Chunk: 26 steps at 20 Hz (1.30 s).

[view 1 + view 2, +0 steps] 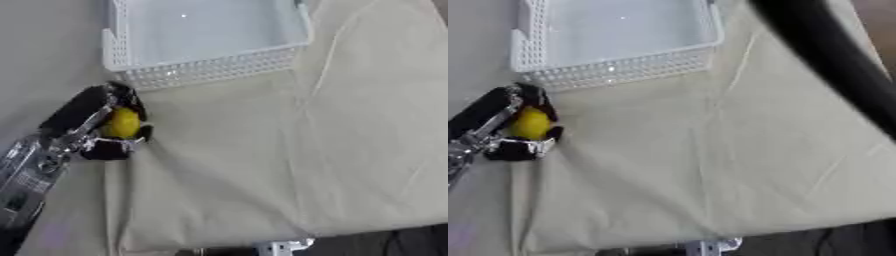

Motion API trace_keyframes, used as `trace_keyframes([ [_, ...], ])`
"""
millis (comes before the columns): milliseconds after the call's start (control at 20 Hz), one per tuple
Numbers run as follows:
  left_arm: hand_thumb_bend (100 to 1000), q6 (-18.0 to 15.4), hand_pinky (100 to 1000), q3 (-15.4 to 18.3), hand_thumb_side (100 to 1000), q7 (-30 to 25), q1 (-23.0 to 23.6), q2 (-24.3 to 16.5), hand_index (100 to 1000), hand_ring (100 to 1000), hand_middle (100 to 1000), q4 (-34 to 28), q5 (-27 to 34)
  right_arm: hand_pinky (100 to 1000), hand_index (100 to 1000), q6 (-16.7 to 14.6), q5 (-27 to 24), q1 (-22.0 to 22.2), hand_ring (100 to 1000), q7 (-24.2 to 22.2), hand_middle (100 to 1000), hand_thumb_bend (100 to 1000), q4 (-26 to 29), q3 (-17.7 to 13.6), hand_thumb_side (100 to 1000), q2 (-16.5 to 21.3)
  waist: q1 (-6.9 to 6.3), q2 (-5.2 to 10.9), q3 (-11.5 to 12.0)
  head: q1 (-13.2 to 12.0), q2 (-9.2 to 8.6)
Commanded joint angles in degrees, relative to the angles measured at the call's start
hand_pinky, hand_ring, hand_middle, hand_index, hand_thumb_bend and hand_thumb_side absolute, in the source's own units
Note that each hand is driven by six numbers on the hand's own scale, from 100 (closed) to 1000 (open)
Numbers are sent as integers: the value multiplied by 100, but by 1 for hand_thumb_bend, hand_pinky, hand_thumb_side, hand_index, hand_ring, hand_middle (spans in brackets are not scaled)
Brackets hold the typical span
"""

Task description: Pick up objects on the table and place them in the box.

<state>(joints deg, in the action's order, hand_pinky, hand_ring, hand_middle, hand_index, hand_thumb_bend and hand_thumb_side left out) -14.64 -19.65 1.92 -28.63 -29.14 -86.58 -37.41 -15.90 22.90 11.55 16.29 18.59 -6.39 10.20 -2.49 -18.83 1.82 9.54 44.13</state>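
Note:
My left hand [109, 127] comes in from the lower left and is curled round a small yellow rounded object [122, 122], at the left edge of the cream cloth. It sits just below the near left corner of the white perforated box [210, 65], which lies at the top of the view with nothing showing inside. A dark arm part [833, 55] crosses the upper right corner in the right eye view; no right hand shows there.
A cream cloth [289, 160] covers most of the table, with creases running down its middle. Bare grey table [44, 60] lies to the left. A small white bracket [282, 246] sits at the cloth's front edge.

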Motion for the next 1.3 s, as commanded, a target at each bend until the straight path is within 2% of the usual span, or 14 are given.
trace_keyframes([
  [50,100,-328,100,236,100,780,-13,10,266,100,149,75,-262,455,716,-4,22,31,564,-15,660,100,23,-15,878,42,28,52,-14,-29,-1],
  [100,100,-435,100,281,100,1039,-3,35,256,100,139,105,-226,455,716,-2,30,30,564,-17,660,100,26,-15,878,40,31,49,-19,-28,-1],
  [150,100,-534,100,311,100,1230,8,51,206,100,100,152,-177,455,716,0,38,29,564,-18,660,100,29,-16,878,37,34,46,-23,-25,-1],
  [250,100,-724,100,374,100,1462,20,64,200,100,100,232,-30,455,716,3,51,32,565,-18,660,100,30,-17,878,33,41,46,-28,-13,-1],
  [400,100,-917,100,512,100,1567,9,31,214,100,104,256,249,455,716,8,63,41,565,-15,660,100,23,-17,878,28,46,53,-32,16,-1],
  [550,100,-937,100,747,100,1579,-48,-61,213,100,104,93,699,455,716,12,66,62,565,-6,660,100,12,-17,878,26,41,71,-33,74,-22],
  [750,100,-676,100,1328,100,1855,-250,-410,199,100,100,-525,1194,456,716,21,62,85,565,9,661,100,-9,-14,878,16,22,93,-26,207,-285],
  [900,100,-457,100,1632,100,1972,-532,-973,198,100,100,-776,1402,456,716,38,57,98,565,22,661,100,-33,-10,878,24,-28,114,-29,278,-545],
  [1100,100,-318,100,1707,100,1937,-895,-1452,201,100,100,-548,1519,456,716,61,67,97,566,37,662,100,-50,-2,877,48,-94,111,-62,307,-838],
  [1300,100,-283,100,1598,100,1772,-1282,-1376,223,100,100,-91,1371,457,716,97,100,70,566,49,663,100,-54,3,877,35,-130,69,-106,298,-1069],
])
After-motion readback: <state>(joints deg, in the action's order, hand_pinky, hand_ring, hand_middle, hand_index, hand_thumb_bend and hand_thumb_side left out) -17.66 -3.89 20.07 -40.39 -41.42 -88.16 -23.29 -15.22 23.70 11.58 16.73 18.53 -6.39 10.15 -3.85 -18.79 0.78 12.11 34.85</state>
